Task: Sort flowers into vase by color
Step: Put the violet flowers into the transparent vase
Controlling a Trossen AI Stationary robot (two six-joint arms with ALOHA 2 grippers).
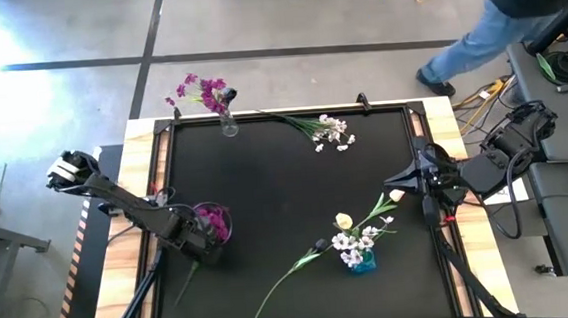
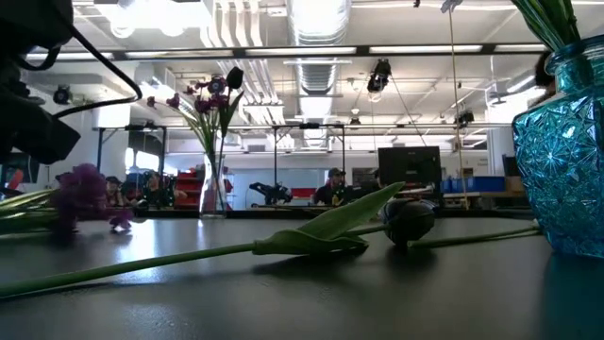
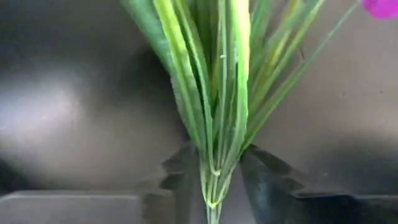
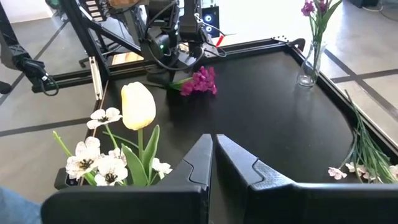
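Low view: black table (image 2: 377, 293), workshop behind.

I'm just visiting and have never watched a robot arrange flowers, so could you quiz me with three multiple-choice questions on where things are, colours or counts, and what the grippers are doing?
1. Where does the clear glass vase stand?
A. at the far edge of the black mat
B. mid-mat
C. beside the blue vase

2. How many vases are on the mat?
A. one
B. two
C. three

3. What is the left gripper doing?
A. hanging open over the blue vase
B. closing on green stems
C. resting on bare wood

Answers: 1 A, the high view puts it at the mat's far border. 2 B, one clear, one blue. 3 B, the left wrist view shows the magenta flower spray with its stems between the closing fingers; the right gripper waits closed, empty, at the right.
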